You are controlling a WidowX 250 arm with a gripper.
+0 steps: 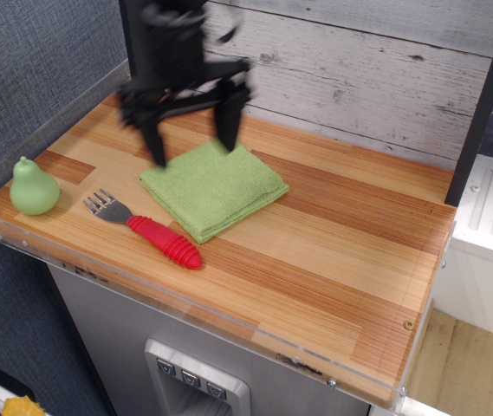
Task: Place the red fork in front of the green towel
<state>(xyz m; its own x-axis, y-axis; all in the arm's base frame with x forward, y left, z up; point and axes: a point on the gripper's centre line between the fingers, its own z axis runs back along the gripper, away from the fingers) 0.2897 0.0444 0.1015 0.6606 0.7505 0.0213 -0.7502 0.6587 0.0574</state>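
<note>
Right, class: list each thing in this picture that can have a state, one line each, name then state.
Claw: open, empty, blurred, raised over the towel's back edge.
Fork: lying flat on the table, free, tines toward the pear, just in front of the towel.
Towel: folded, flat.
Pear: upright, at the table's left end.
Table: wooden.
</note>
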